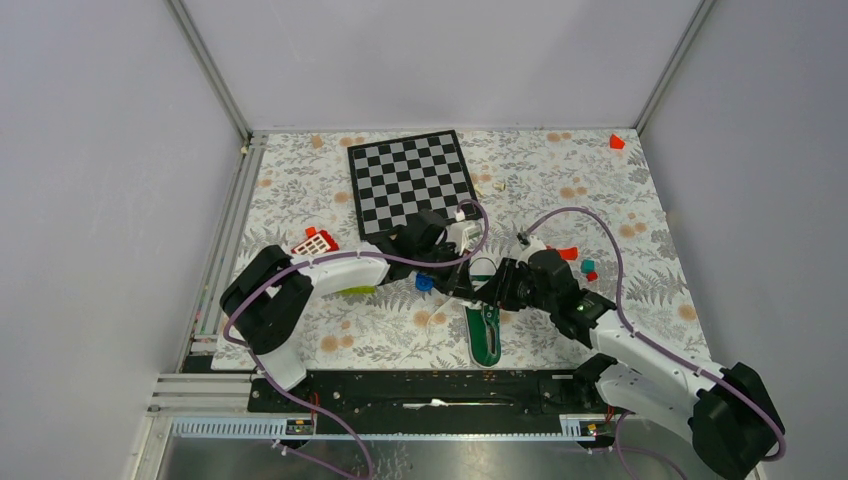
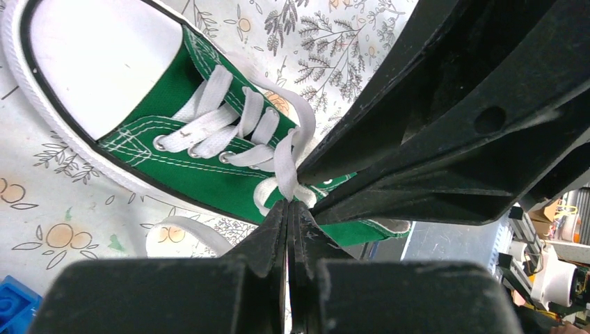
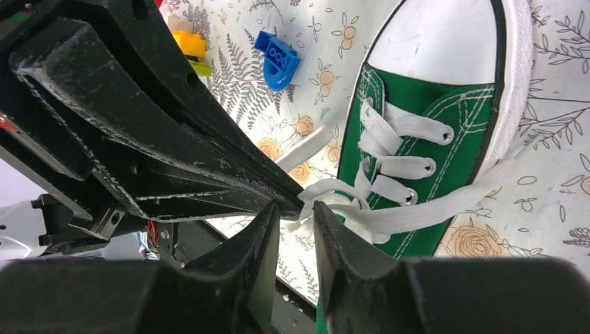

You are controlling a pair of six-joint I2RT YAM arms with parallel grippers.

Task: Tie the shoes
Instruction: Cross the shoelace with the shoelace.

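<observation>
Shoe point(image 1: 486, 340) lies mid-table towards the near edge, toe pointing far, w/ both grippers meeting over its laces point(image 2: 209, 129). Left gripper point(image 2: 289, 209) is pressed together, pinching a lace strand by the top eyelets. Right gripper point(image 3: 296, 219) is slightly spread, lace at its mouth but not clamped afaict. Progress: laces threaded, strands gathered; no bow visible, one end trails onto the table point(image 1: 330, 340). Looping and tightening prob. still to do.

Overhead, the left gripper point(image 1: 466, 284) and right gripper point(image 1: 492, 290) cover the laced middle of the green sneaker point(image 1: 486, 342). In the left wrist view, its heel seems hidden behind the right gripper, at right.
</observation>
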